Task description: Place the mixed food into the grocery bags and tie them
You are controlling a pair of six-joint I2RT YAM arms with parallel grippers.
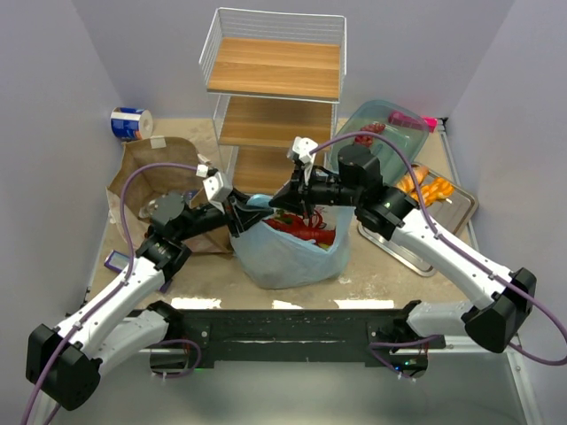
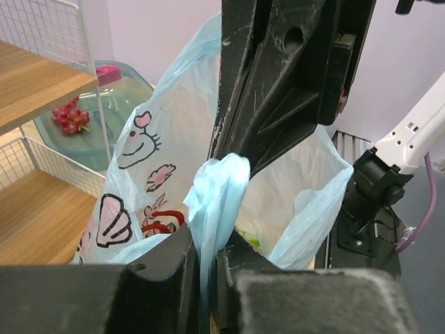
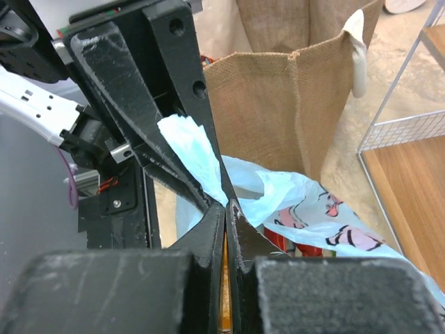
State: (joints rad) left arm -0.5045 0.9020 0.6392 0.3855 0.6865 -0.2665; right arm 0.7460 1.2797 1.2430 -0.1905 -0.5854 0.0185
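Note:
The light-blue plastic bag (image 1: 292, 252) with printed figures stands at the table's middle, with a red item (image 1: 306, 228) inside it. My left gripper (image 1: 237, 212) is shut on a bunched strip of the bag's top, which shows between its jaws in the left wrist view (image 2: 207, 240). My right gripper (image 1: 288, 197) meets it from the right. Its jaws are shut on bag plastic at their tips in the right wrist view (image 3: 227, 207). The two grippers nearly touch above the bag's mouth. The brown paper bag (image 1: 146, 173) stands behind the left arm.
A wire rack with wooden shelves (image 1: 275, 97) stands behind the bag. A metal tray (image 1: 456, 212) with orange breads (image 1: 427, 189) and a teal dish (image 1: 385, 133) are at the right. A blue-and-white roll (image 1: 131, 122) is far left, and a purple bar (image 1: 115, 259) is near the left arm.

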